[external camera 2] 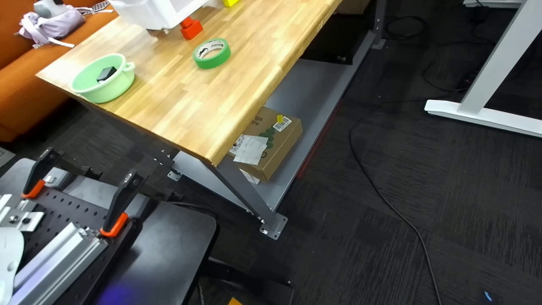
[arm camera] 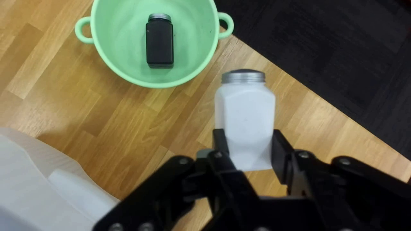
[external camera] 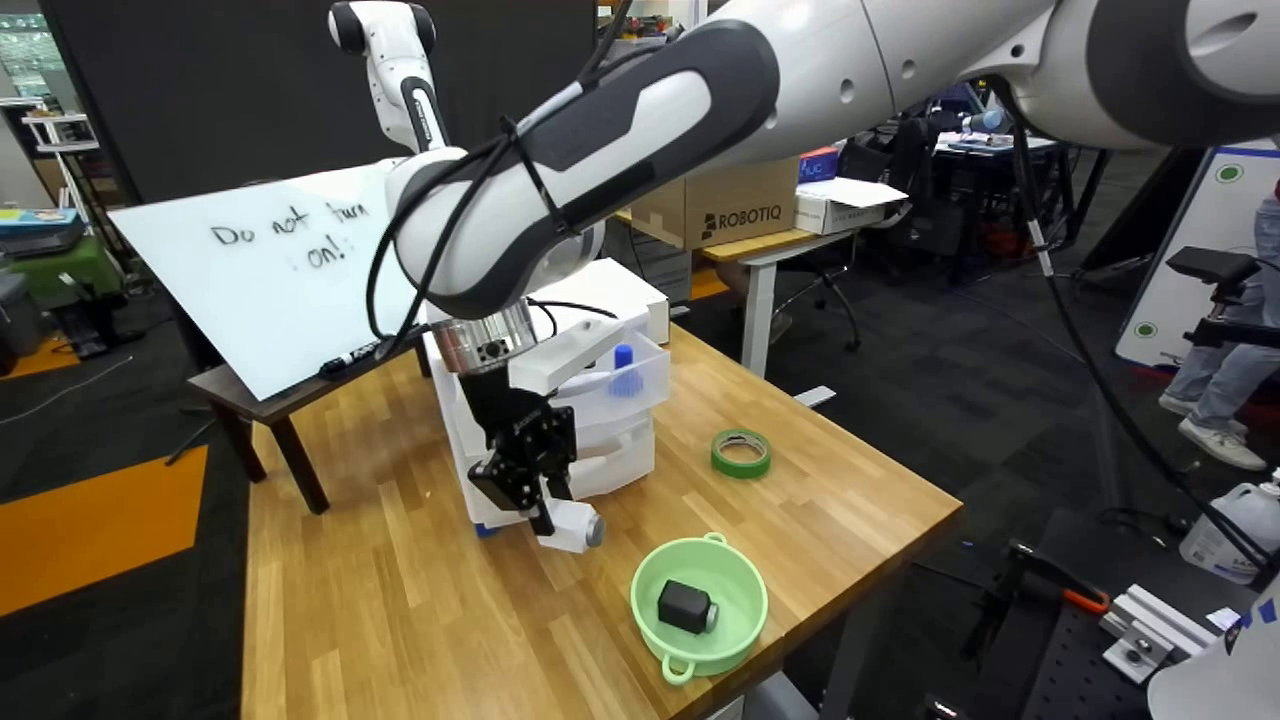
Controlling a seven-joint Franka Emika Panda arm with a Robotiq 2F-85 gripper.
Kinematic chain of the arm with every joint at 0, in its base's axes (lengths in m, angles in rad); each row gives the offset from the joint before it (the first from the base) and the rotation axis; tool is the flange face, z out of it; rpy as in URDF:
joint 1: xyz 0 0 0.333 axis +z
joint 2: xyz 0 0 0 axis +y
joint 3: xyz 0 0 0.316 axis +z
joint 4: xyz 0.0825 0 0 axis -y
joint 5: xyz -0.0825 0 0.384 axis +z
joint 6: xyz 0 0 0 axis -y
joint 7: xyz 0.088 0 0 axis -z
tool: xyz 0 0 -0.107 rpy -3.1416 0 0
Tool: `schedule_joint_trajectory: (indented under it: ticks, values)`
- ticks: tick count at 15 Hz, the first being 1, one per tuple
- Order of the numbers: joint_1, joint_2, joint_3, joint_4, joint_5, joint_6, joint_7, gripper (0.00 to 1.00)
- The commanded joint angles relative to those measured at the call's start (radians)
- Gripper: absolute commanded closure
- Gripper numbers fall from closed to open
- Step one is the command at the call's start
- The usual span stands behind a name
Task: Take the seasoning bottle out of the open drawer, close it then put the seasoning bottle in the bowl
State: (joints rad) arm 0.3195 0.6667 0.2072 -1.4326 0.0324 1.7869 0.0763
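White seasoning bottle [arm camera: 245, 118] pinched in my gripper [arm camera: 249, 136] | step due, I judge: closing drawer [external camera: 603, 408], looks open, 12–1 o'clock of bottle in an exterior view | next: push it, then bowl [external camera: 738, 590], 4 o'clock

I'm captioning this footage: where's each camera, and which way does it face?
Exterior view: raised, facing down at the white plastic drawer chest; white arm and black end effector show.
Exterior view: raised, facing down at a wooden table corner; perhaps only a white robot base shows.
Wrist view: behind the visible end effector, facing down at the round lime-green bowl.
Both exterior views share the bowl and green tape roll.
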Motion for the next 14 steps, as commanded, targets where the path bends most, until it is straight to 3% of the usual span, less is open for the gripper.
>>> schedule_joint_trajectory:
  ticks: [1, 14]
  values:
    - [-0.001, 0.038, -0.008, 0.091, 0.010, -0.067, -0.012, 0.88]
    - [0.006, 0.158, -0.029, 0.251, 0.005, -0.159, -0.005, 0.88]
